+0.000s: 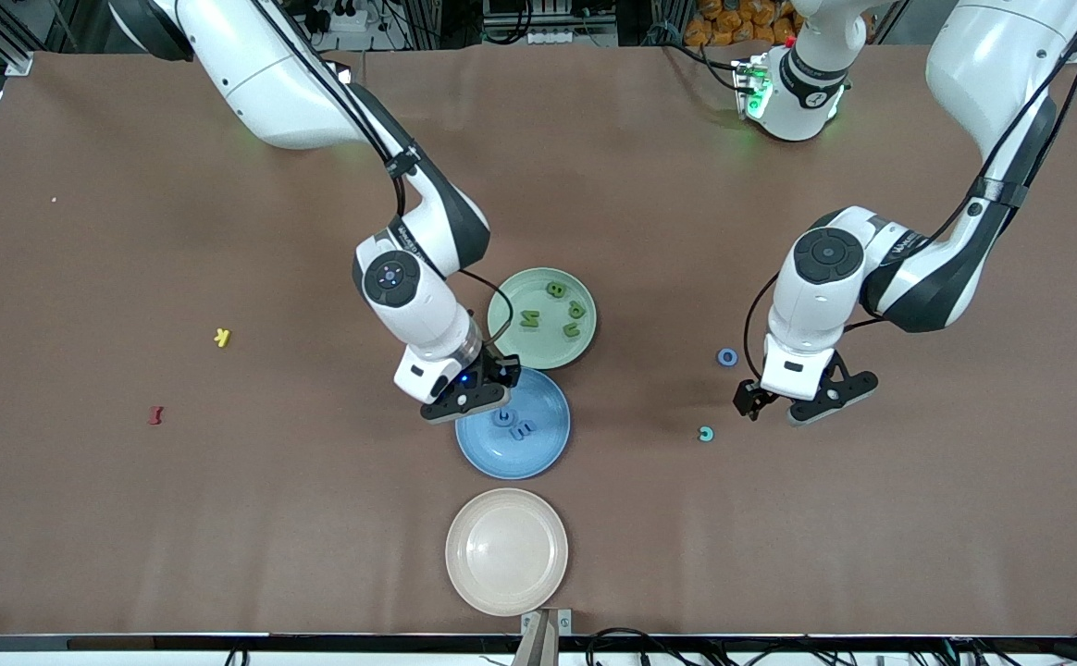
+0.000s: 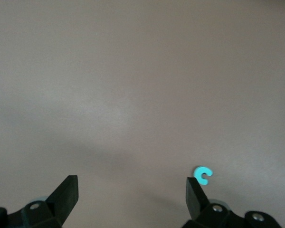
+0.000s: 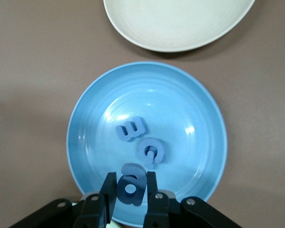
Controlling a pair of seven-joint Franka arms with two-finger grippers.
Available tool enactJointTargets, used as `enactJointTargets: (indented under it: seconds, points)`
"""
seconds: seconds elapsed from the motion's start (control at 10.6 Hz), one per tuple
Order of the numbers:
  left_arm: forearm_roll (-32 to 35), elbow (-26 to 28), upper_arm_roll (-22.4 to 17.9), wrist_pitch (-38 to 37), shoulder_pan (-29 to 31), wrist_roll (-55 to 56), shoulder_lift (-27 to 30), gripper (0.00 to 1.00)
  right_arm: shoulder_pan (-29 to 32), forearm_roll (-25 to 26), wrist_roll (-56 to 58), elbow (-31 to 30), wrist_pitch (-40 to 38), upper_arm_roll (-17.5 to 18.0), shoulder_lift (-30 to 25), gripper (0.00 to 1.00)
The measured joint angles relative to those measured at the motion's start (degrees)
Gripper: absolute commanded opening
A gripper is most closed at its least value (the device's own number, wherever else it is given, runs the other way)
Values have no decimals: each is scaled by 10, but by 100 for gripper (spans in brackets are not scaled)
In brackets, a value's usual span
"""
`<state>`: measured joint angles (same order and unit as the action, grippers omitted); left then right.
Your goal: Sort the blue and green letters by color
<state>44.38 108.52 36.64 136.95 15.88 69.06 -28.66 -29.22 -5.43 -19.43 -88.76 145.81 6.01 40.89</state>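
Observation:
My right gripper (image 1: pixel 476 396) hangs low over the blue plate (image 1: pixel 538 455), at the rim that faces the green plate, opening around a periwinkle blue letter (image 3: pixel 131 186) that stands upright between its fingers. Two more blue letters (image 3: pixel 141 140) lie in the middle of that plate (image 3: pixel 190 99). The green plate (image 1: pixel 511 305) holds olive green letters (image 1: pixel 529 320). A blue O (image 1: pixel 727 357) lies on the table toward the left arm's end. My left gripper (image 1: pixel 796 413) hovers open and empty above bare table beside the O. A teal C-shaped letter (image 2: pixel 204 175) lies next to one of its fingertips (image 2: pixel 194 190).
A cream plate (image 1: pixel 506 551) sits nearer the front camera than the blue plate, and its rim (image 3: pixel 180 45) shows in the right wrist view. Toward the right arm's end of the table lie a small yellow letter (image 1: pixel 221 338) and a dark red one (image 1: pixel 155 415).

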Motion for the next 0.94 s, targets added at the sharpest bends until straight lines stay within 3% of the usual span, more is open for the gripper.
enactJointTargets:
  seconds: [0.19,0.28,0.75,0.94]
  points:
    - [-25,18,-11,0,4,-56,10,100,-1,1,-8,0,-1,0,3,100]
    - [-77,30,-35,0,-8,-117,27,100,2,1,11,0,-2,-3,3,100]
    - [-344,140,-255,-17,-150,-463,202,100,67,2,112,8,-51,-46,2,100]
    - [-370,152,-282,-107,-164,-527,283,100,120,2,157,9,-82,-51,-1,100]
